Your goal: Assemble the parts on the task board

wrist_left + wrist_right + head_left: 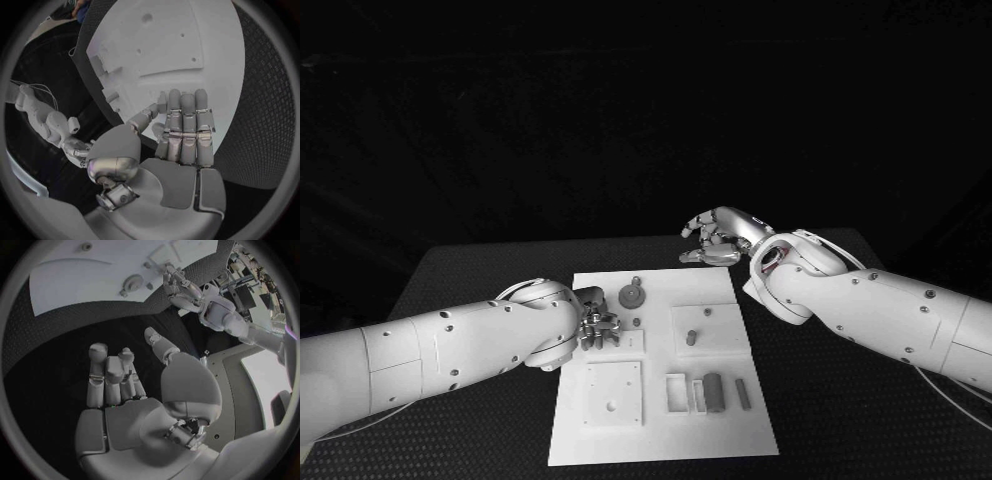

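Observation:
The white task board (661,425) lies in the middle of the black table. On it a round grey part (633,296) sits near the far end, and two grey bars (714,392) lie by slots at the near right. My left hand (597,324) hovers over the board's left edge, just short of the round part. Its fingers (184,120) are curled side by side over the board (187,45), with nothing seen in them. My right hand (718,238) hangs past the board's far right corner, over bare table. Its fingers (109,375) are spread and empty.
A raised square plate with a peg (708,330) stands at the board's middle right, and another square plate (612,392) at the near left. Black table (834,400) flanks the board on both sides. The right wrist view shows the round part (132,282) and my left hand (178,285).

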